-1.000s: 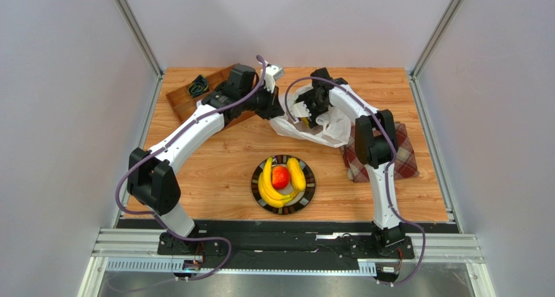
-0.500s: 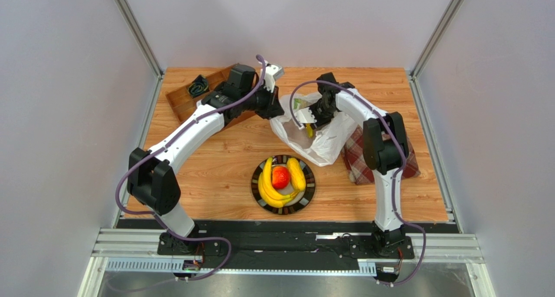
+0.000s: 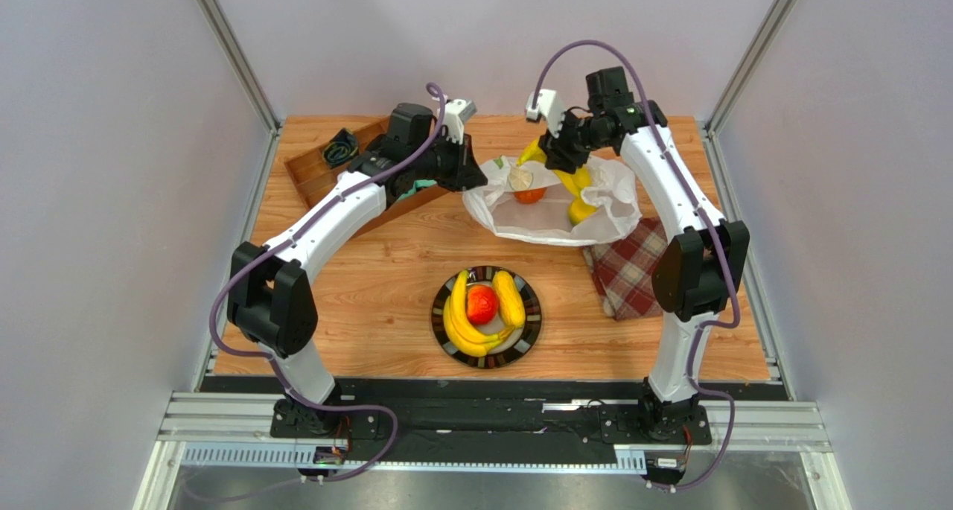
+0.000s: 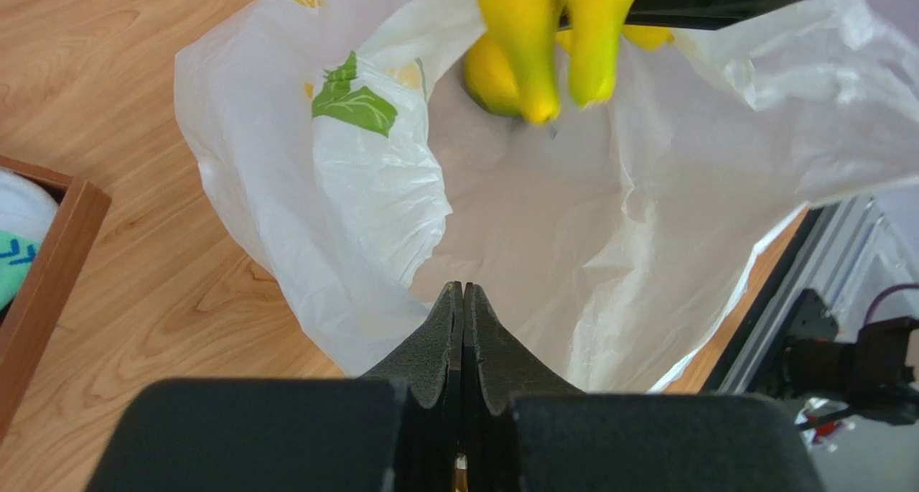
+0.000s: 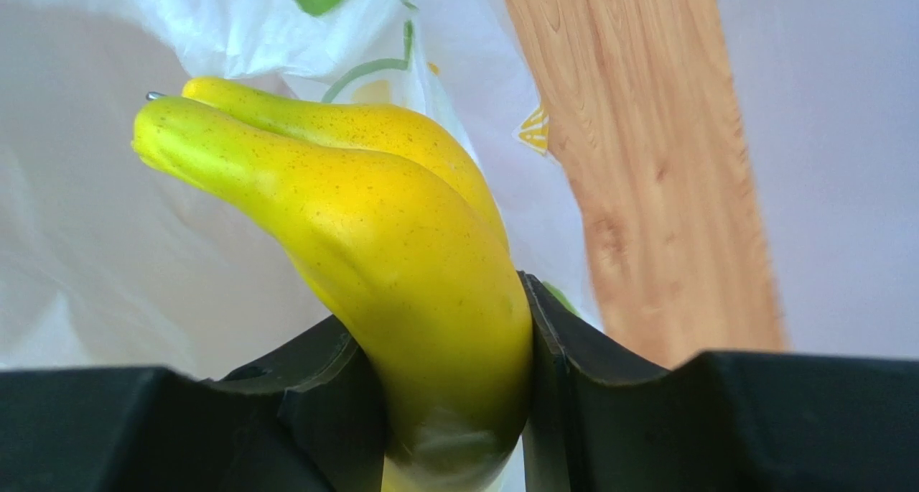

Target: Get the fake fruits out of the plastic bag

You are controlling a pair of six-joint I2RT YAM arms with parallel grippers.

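Clearly, our right gripper [image 5: 448,341] clamps 2 yellow bananas [image 5: 367,212] around the middle above the plastic bag [image 4: 539,244], long axis hanging, free tips pointing down into its mouth; our left gripper [image 4: 463,298] pinches the bag's rim.

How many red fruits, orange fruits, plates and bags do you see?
Red fruit: 1
Orange fruit: 1
Plate: 1
Plastic bag: 1
Total: 4

Glossy yellow bananas [image 5: 378,223] hang over the open white plastic bag [image 3: 548,225], an orange fruit [image 3: 529,195] lying inside
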